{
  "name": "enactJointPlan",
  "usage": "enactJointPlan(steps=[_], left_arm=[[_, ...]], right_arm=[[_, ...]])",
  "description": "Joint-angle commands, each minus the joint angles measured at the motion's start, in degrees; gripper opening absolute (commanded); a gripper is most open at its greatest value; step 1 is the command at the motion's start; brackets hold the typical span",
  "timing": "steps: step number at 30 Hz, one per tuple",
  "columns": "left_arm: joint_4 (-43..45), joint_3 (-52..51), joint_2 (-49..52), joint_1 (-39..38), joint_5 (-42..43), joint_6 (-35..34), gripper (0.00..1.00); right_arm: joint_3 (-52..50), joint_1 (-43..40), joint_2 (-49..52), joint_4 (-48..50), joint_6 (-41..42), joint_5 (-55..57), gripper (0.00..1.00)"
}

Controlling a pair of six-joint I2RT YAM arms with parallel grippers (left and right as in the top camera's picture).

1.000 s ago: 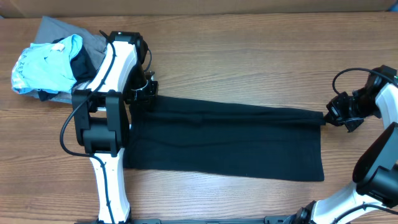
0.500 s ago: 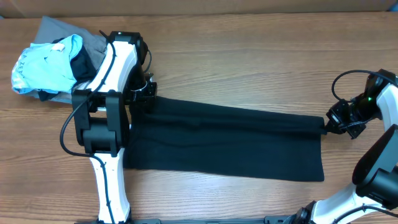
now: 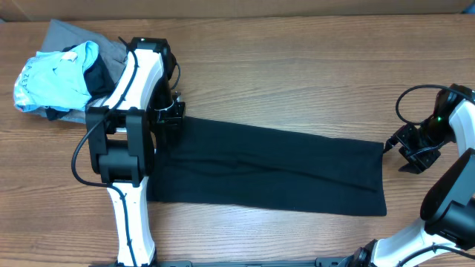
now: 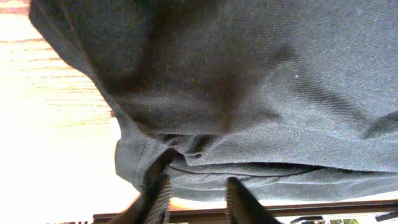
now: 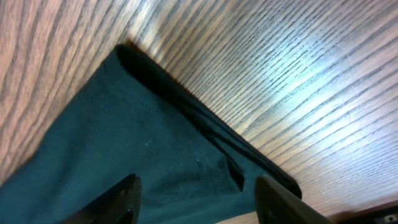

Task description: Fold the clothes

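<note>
Black shirt flat, edges on table

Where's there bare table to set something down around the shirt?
The widest bare table lies on the far side of the shirt, between the pile and the right arm. A thin strip runs along the near edge. It's crowded around the left arm.

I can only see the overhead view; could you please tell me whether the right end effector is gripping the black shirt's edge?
Observer: No. In the right wrist view the right end effector stands open, and the black shirt lies flat on the table.
Operator: And the left one, beside its arm?
Observer: The left end effector has its fingers apart, with stacked shirt layers lying between them.
Operator: Is the right corner tidy?
Observer: Its edge is doubled over into a dark ridge running to the corner.
</note>
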Motion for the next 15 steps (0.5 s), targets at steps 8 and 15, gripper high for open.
enactJointPlan(steps=[8,15], left_arm=[[1.2,0.0,-2.7,0.2,-0.3,2.1,0.27],[4.6,0.0,-14.6,0.6,-0.3,2.4,0.38]], right_arm=[[-1.8,-0.2,-1.7,6.5,-0.4,0.0,0.72],[-10.2,-3.1,-1.7,11.5,-4.2,-3.6,0.71]])
